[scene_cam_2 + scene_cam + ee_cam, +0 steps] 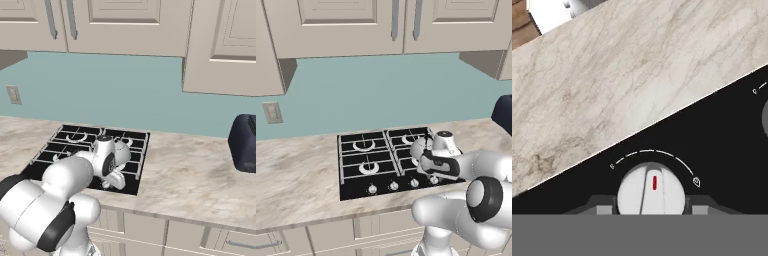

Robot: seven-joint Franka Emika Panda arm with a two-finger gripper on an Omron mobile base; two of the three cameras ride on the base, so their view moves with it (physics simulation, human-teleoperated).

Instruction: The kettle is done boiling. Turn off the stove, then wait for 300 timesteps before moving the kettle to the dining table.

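White knob [651,190] with a red mark sits between the tool's [651,207] parted fingers at the stove's [356,172] front right — step one, I'd say. Next: close and twist. The kettle [121,151] waits on a right burner.

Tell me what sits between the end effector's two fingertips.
A round white stove knob with a red mark, on the flat black cooktop, seen in the hand view.

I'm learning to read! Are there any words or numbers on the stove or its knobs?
No words or numbers can be read.
Knob: a red line, no text.
Stove: a white arc around the knob, ending in a tiny dot and a small flame-like sign.
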